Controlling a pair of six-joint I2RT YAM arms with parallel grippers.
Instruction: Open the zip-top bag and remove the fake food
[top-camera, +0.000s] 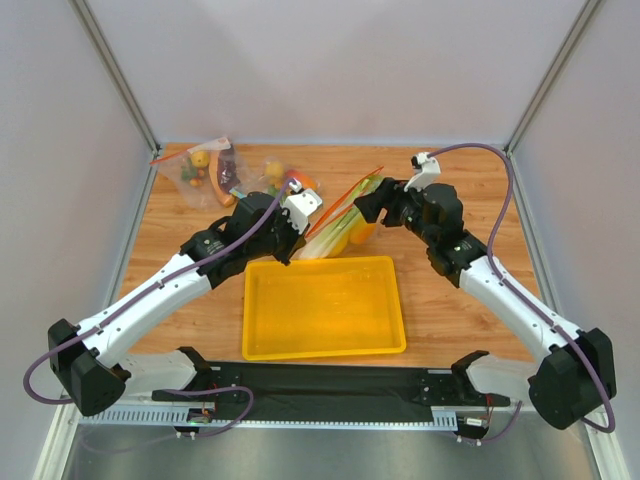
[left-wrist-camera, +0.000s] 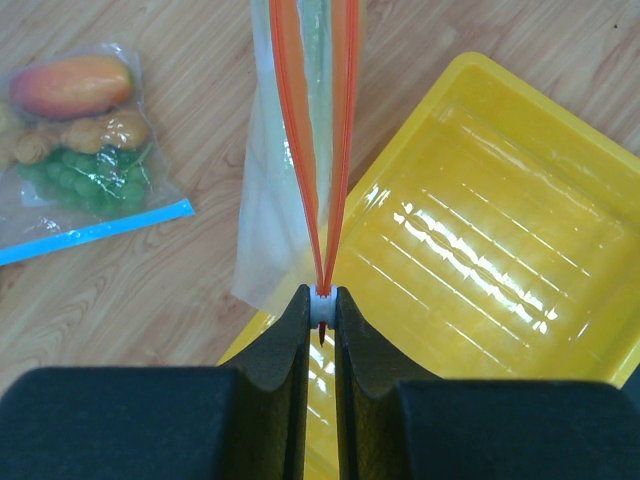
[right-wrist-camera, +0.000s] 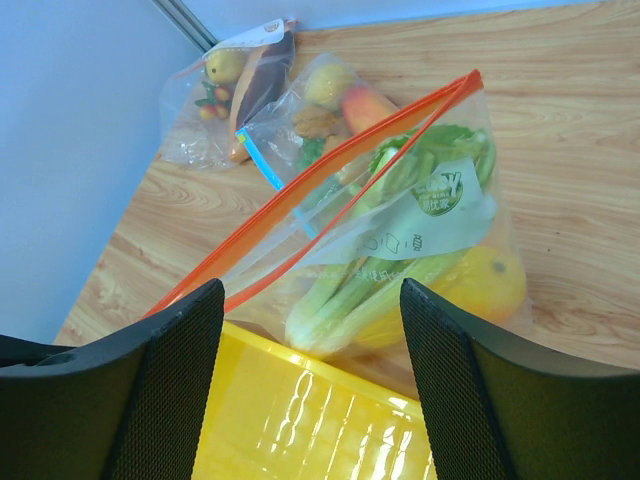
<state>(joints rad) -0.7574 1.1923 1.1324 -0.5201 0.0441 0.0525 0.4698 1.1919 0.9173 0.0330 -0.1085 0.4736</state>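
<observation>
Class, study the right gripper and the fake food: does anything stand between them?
Yes. The fake food lies inside the zip-top bag, so its clear plastic wall faces the open right gripper. The red-orange zip strip is parted, its end pinched by the left gripper.

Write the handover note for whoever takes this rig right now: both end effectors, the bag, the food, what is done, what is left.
Left end effector: shut, pinching one end of the zip strip.
Right end effector: open, holding nothing, facing the bag mouth.
Zip-top bag: held up by the left gripper just behind the yellow tray.
Done: the two strip halves stand apart along most of the mouth.
Left: the food is not out yet. A celery-like stalk and an orange oval fruit show inside; further pieces cannot be told apart.
</observation>
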